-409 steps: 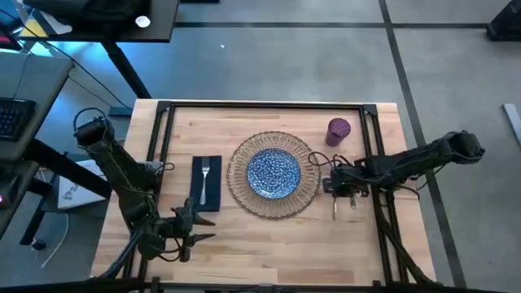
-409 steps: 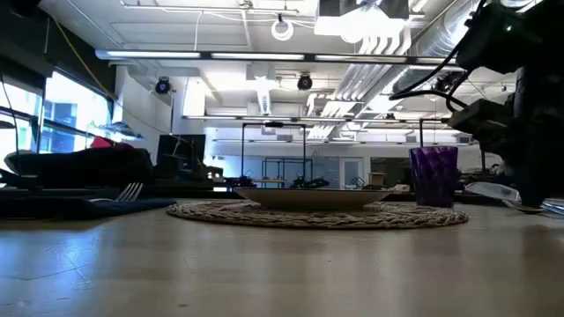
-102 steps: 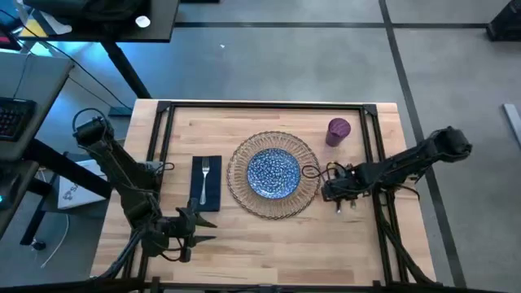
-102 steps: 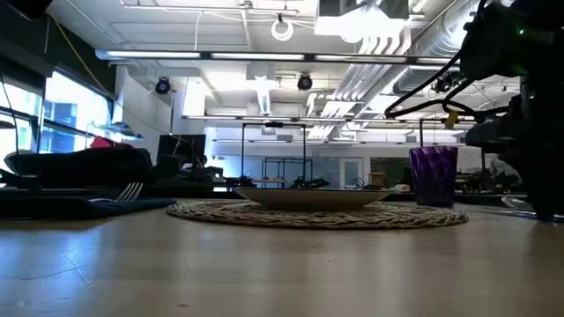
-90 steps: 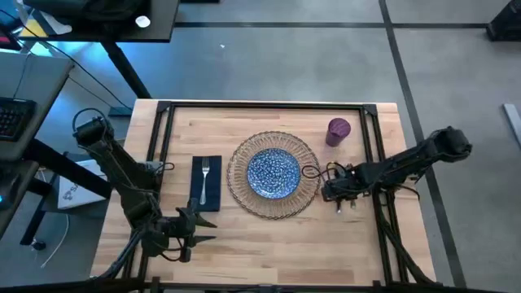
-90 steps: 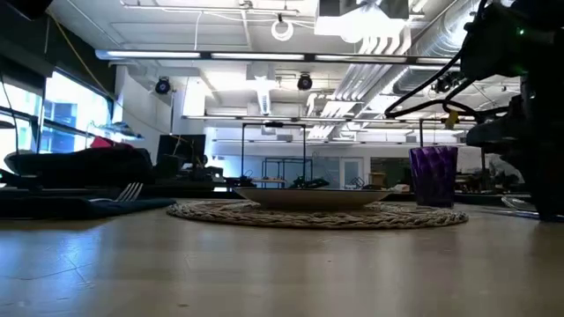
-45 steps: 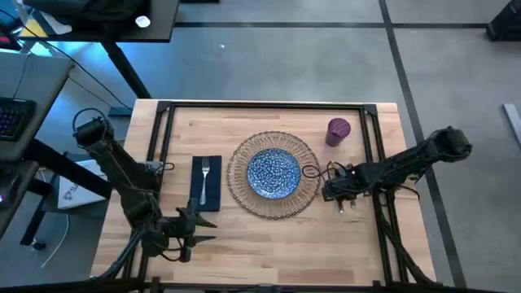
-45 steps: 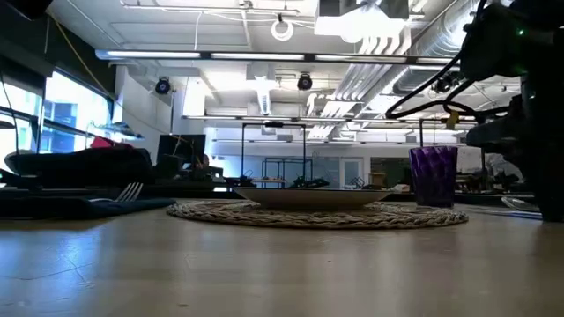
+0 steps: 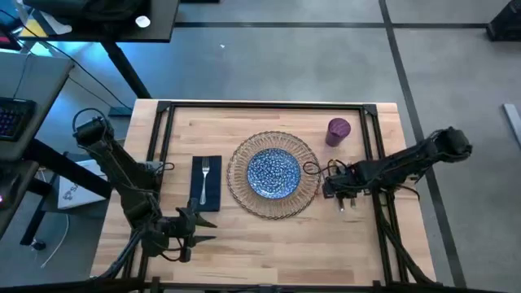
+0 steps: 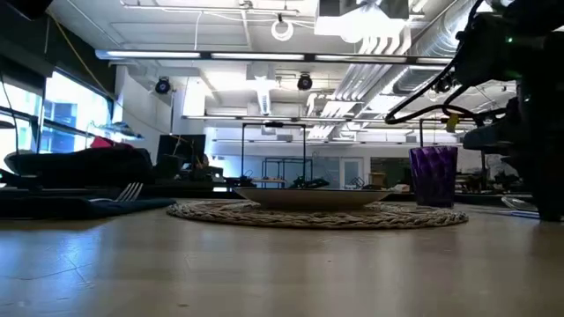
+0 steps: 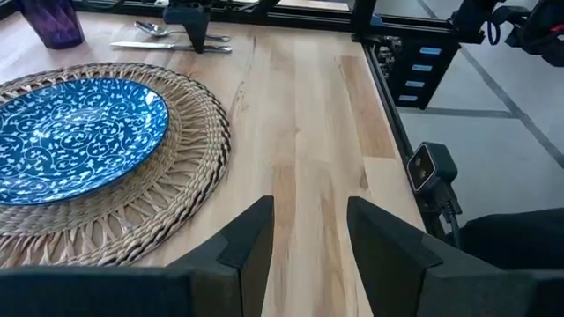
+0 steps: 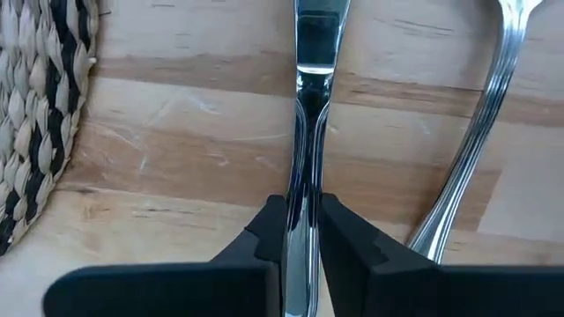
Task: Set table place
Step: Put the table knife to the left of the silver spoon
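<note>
Right wrist view — right gripper [image 12: 302, 231] pinches the knife [image 12: 310, 114] handle.

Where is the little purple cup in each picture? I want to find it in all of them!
High view: purple cup near the table's far right, beyond the wicker placemat.
Low view: purple cup standing right of centre, behind the placemat's right end.
Left wrist view: purple cup at the corner, partly cut off, past the placemat.
Right wrist view: not in it.
Shared landmark: the wicker placemat.
</note>
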{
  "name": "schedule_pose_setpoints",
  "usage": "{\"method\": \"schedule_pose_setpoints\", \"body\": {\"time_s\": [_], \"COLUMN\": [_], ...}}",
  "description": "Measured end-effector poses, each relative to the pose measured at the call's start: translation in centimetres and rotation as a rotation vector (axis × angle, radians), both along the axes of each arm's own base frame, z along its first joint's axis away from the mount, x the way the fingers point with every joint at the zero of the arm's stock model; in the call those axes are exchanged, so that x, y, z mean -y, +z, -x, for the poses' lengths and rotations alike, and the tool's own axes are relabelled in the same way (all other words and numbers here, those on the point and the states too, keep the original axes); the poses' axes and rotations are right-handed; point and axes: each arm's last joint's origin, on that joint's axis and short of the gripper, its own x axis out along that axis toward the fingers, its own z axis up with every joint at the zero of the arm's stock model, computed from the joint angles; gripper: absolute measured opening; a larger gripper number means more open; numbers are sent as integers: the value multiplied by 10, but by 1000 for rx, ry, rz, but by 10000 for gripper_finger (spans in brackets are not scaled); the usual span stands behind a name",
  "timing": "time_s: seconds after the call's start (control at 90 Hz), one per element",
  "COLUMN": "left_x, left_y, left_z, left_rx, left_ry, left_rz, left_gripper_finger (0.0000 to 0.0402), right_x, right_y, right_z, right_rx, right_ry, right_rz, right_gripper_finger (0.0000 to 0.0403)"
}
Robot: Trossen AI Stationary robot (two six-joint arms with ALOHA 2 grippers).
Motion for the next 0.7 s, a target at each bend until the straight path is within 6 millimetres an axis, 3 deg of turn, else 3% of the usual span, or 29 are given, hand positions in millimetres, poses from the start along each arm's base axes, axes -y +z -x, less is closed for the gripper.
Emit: {"method": "schedule_pose_setpoints", "body": {"time_s": [0.7], "left_x": [0], "left_y": [0], "left_z": [0], "left_rx": [0], "left_ry": [0], "left_rz": [0], "left_gripper_finger": [129], "right_x": [-1], "right_y": [0], "right_z": [0], "right_rx": [-5], "right_ry": [-67], "right_rz": [-32], "right_gripper_finger": [25]}}
